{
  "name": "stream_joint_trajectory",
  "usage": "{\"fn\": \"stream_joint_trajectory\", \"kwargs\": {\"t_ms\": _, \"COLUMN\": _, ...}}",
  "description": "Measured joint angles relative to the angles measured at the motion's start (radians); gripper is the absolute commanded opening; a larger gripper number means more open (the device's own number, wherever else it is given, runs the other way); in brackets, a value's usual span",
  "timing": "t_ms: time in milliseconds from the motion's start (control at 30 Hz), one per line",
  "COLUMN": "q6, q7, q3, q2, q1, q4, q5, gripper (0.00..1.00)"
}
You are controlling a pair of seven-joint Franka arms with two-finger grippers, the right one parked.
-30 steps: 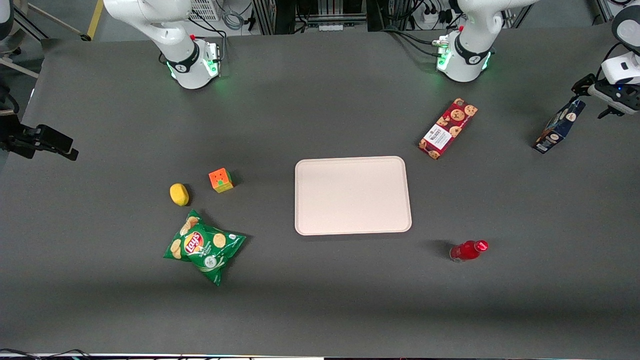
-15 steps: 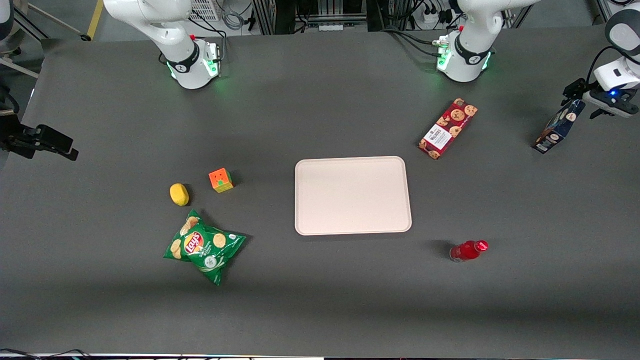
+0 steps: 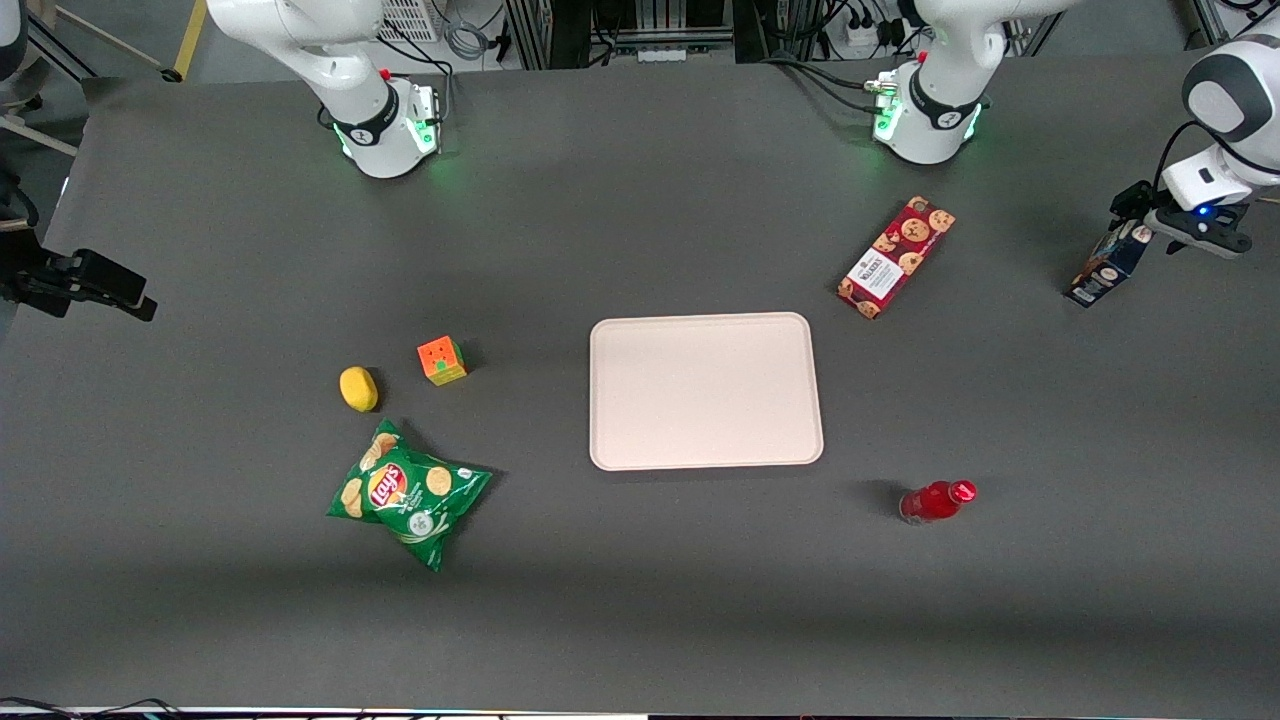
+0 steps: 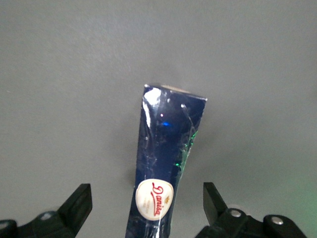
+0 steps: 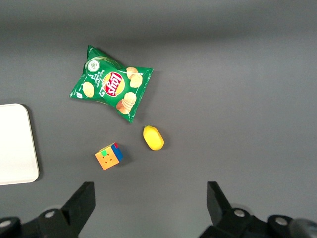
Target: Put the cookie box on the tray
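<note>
Front view: the gripper (image 3: 1130, 222) hangs over the upper end of the cookie box (image 3: 1103, 264), which stands tilted on the dark grey tabletop (image 3: 640, 600) toward the working arm's end, well apart from the cream-pink tray (image 3: 705, 391).

Left wrist view: the fingers (image 4: 79, 204) are spread wide on either side of the cookie box (image 4: 166, 163), not touching it. The glossy dark blue carton bears a round white mark.

Blue cookie box (image 3: 1104, 261) off tray (image 3: 705, 391)

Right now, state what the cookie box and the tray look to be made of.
Cookie box: probably glossy printed cardboard; its dark blue face shows creases and glints, between the open hand's fingers. Tray: likely matte plastic, uniform cream-pink with a moulded low rim and rounded corners.
</note>
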Motion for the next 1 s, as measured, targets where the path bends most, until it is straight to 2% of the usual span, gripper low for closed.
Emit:
{"fn": "stream_joint_trajectory", "kwargs": {"t_ms": 267, "q6": 0.025, "q7": -0.001, "q3": 0.0, "q2": 0.017, "q1": 0.0, "q4": -0.003, "q5": -0.016, "gripper": 0.98}}
{"fn": "stream_joint_trajectory", "kwargs": {"t_ms": 367, "q6": 0.041, "q7": -0.002, "q3": 0.0, "q2": 0.031, "q1": -0.003, "q4": -0.004, "q5": -0.018, "gripper": 0.88}}
{"fn": "stream_joint_trajectory", "kwargs": {"t_ms": 533, "q6": 0.05, "q7": -0.026, "q3": -0.001, "q2": 0.058, "q1": -0.019, "q4": -0.004, "q5": -0.029, "gripper": 0.82}}
{"fn": "stream_joint_trajectory", "kwargs": {"t_ms": 633, "q6": 0.053, "q7": -0.045, "q3": -0.002, "q2": 0.071, "q1": -0.026, "q4": -0.004, "q5": -0.031, "gripper": 0.65}}
{"fn": "stream_joint_trajectory", "kwargs": {"t_ms": 700, "q6": 0.054, "q7": -0.052, "q3": -0.002, "q2": 0.077, "q1": -0.03, "q4": -0.004, "q5": -0.031, "gripper": 0.4}}
{"fn": "stream_joint_trajectory", "kwargs": {"t_ms": 833, "q6": 0.054, "q7": -0.056, "q3": -0.003, "q2": 0.082, "q1": -0.034, "q4": -0.004, "q5": -0.032, "gripper": 0.07}}
{"fn": "stream_joint_trajectory", "kwargs": {"t_ms": 867, "q6": 0.054, "q7": -0.056, "q3": -0.003, "q2": 0.083, "q1": -0.034, "q4": -0.004, "q5": -0.032, "gripper": 0.01}}
{"fn": "stream_joint_trajectory", "kwargs": {"t_ms": 1000, "q6": 0.054, "q7": -0.056, "q3": -0.003, "q2": 0.083, "q1": -0.035, "q4": 0.0, "q5": -0.032, "gripper": 0.0}}
